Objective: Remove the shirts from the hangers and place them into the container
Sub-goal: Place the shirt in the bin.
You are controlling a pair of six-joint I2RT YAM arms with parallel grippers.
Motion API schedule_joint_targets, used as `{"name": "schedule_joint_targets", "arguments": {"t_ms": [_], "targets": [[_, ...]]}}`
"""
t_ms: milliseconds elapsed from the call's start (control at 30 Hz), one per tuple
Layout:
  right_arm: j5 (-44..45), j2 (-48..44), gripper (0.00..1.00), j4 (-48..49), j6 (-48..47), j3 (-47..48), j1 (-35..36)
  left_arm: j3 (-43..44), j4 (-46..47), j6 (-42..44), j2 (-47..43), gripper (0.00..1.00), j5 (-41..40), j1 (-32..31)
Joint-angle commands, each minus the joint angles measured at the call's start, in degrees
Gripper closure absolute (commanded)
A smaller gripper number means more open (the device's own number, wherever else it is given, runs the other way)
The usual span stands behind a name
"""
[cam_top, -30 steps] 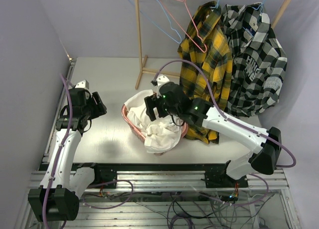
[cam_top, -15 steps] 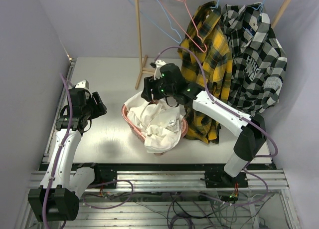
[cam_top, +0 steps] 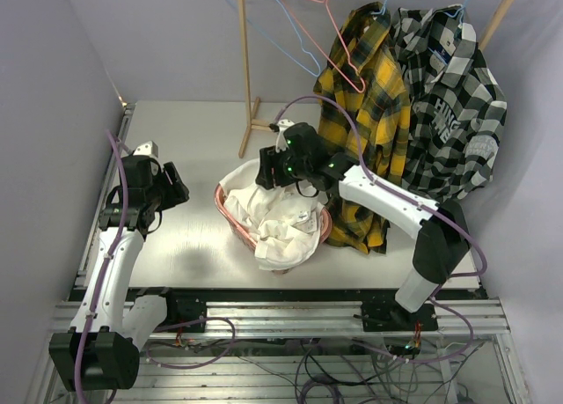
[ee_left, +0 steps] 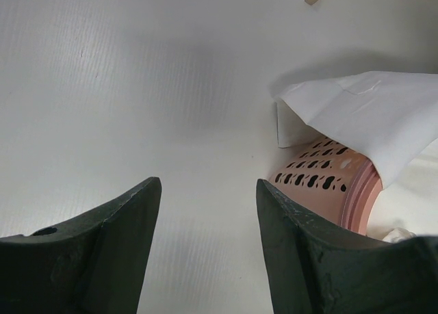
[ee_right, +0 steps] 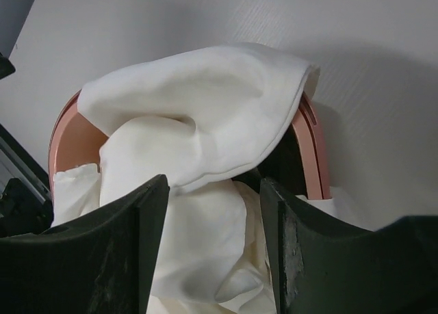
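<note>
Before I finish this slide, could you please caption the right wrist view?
Right gripper, jaws apart, poised above the white shirt heaped in and spilling over the pink basket.

Your top view looks down from behind the arms over the whole grey bench [cam_top: 193, 131]. Both close wrist views share the salmon-pink perforated plastic basket [ee_left: 321, 184], at 4 o'clock in the left's.

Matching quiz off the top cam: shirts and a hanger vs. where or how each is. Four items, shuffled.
1 white shirt
2 yellow plaid shirt
3 checked shirt
4 pink-red hanger

A bare, no shirt on it
B hanging, farthest right
C heaped in the pink basket
D hanging, left of the other hung shirt

Pairs: 1-C, 2-D, 3-B, 4-A
</note>
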Motion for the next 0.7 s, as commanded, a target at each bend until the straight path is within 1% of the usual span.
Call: {"name": "schedule_joint_targets", "arguments": {"t_ms": [0,200,367,500,600,667], "targets": [[-1.2,0.2,0.44,2.6,0.9,-0.6,-1.1,-0.7,0.7,0.6,-0.6,0.31,1.3,-0.4],[-5.7,3.7,0.44,6.3,2.1,0.0,-2.8,-0.6,0.8,0.6,-0.5,0.31,1.4,-0.4],[-9.4,7.5,0.48,7.1,2.8,2.5,-3.2,-0.5,0.6,0.6,-0.4,0.31,1.2,-0.4],[-9.7,9.0,0.49,7.7,2.8,2.9,-3.2,-0.6,0.6,0.6,-0.5,0.31,1.1,-0.4],[-9.8,9.6,0.52,7.8,2.7,3.5,-3.3,-0.6,0.7,0.6,-0.5,0.31,1.2,-0.4],[-10.1,9.6,0.57,8.4,2.7,3.6,-3.3,-0.6,0.7,0.6,-0.4,0.31,1.2,-0.4]]}}
